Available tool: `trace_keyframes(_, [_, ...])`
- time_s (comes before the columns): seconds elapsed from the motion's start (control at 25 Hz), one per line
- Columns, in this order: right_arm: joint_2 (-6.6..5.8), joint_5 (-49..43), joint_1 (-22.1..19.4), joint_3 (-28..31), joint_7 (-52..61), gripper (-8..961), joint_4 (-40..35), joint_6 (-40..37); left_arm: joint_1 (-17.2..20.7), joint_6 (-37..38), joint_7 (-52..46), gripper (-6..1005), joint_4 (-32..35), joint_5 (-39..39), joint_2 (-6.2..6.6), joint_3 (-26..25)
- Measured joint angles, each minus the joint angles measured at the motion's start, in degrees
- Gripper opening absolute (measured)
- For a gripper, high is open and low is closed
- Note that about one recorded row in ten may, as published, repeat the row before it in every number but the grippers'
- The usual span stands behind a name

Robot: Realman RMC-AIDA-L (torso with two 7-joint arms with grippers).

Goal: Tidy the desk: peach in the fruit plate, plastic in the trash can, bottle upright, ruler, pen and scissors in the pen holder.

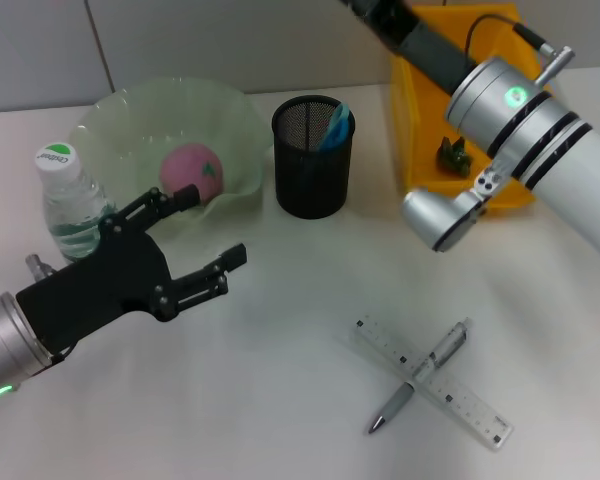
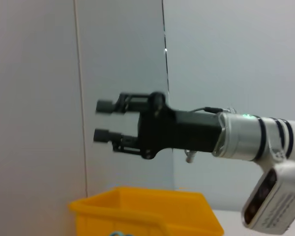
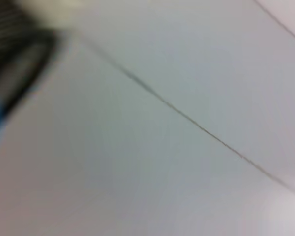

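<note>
Two grippers are seen at this moment. The left gripper is held low over the white desk, jaws spread wide and empty. Just beyond its upper finger, the pink peach is seen resting in the pale green fruit plate. Behind the jaws, beside the gripper body, the water bottle is stood upright with its white cap on.

Ahead of the open jaws, the black mesh pen holder is found, with something blue poking out of it. Well apart from the jaws, a clear ruler is laid flat with a silver pen crossed over it.

Up high, the right gripper is caught from the left wrist view above the yellow bin, its jaws parted and empty. A small dark object is seen in that bin.
</note>
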Motion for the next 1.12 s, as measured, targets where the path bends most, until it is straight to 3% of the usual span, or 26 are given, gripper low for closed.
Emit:
trace_keyframes(0.28, [0.01, 14.36, -0.60, -7.22, 22.55, 544, -0.69, -7.83, 0.20, 3.64, -1.30, 843, -0.19, -1.26, 0.09, 0.12])
trace_keyframes(0.4, [0.01, 21.15, -1.85, -10.29, 42.31, 550, -1.41, -11.04, 0.01, 4.48, -3.74, 843, -0.25, -1.06, 0.06, 1.72])
trace_keyframes(0.44, [0.01, 21.15, -1.85, -10.29, 42.31, 552, -1.41, -11.04, 0.01, 4.48, -3.74, 843, -0.25, -1.06, 0.06, 1.72])
trace_keyframes(0.52, [0.01, 23.13, -3.37, -11.30, 53.73, 556, -2.57, -12.06, -0.02, 4.63, -4.42, 843, -0.22, -1.09, -0.02, 2.95])
trace_keyframes(0.6, [-0.31, 23.44, -6.47, -10.93, 72.99, 560, -5.20, -12.52, -0.24, 4.97, -6.98, 843, 0.15, -1.13, 0.01, 4.82])
trace_keyframes(0.64, [-0.31, 23.44, -6.47, -10.93, 72.99, 562, -5.20, -12.52, -0.24, 4.97, -6.98, 843, 0.15, -1.13, 0.01, 4.82])
trace_keyframes(0.72, [-0.94, 22.29, -8.93, -10.20, 88.73, 566, -6.66, -12.83, -0.33, 5.16, -8.09, 843, 0.21, -1.14, 0.14, 5.36])
trace_keyframes(0.76, [-1.40, 20.59, -9.84, -9.52, 96.33, 568, -6.85, -13.02, -0.34, 5.26, -8.45, 843, 0.22, -1.14, 0.16, 5.47])
trace_keyframes(0.8, [-2.63, 14.15, -11.60, -7.05, 113.98, 570, -6.77, -13.41, -0.32, 5.31, -8.58, 843, 0.25, -1.14, 0.19, 5.47])
trace_keyframes(0.84, [-2.63, 14.15, -11.60, -7.05, 113.98, 572, -6.77, -13.41, -0.32, 5.31, -8.58, 843, 0.25, -1.14, 0.19, 5.47])
trace_keyframes(0.96, [-3.91, -0.01, -13.37, -0.64, 134.82, 577, -6.20, -14.41, -0.37, 5.35, -8.88, 843, 0.34, -1.00, 0.31, 5.46])
trace_keyframes(1.0, [-4.57, -13.89, -14.49, 5.85, 146.50, 579, -6.50, -15.55, -0.40, 5.45, -8.97, 843, 0.67, -0.89, 0.35, 5.46])
trace_keyframes(1.04, [-4.57, -13.89, -14.49, 5.85, 146.50, 581, -6.50, -15.55, -0.40, 5.45, -8.97, 843, 0.67, -0.89, 0.35, 5.46])
trace_keyframes(1.12, [-5.13, -26.67, -14.87, 11.76, 155.48, 585, -6.95, -16.97, -0.40, 5.54, -8.99, 843, 0.99, -0.85, 0.34, 5.48])
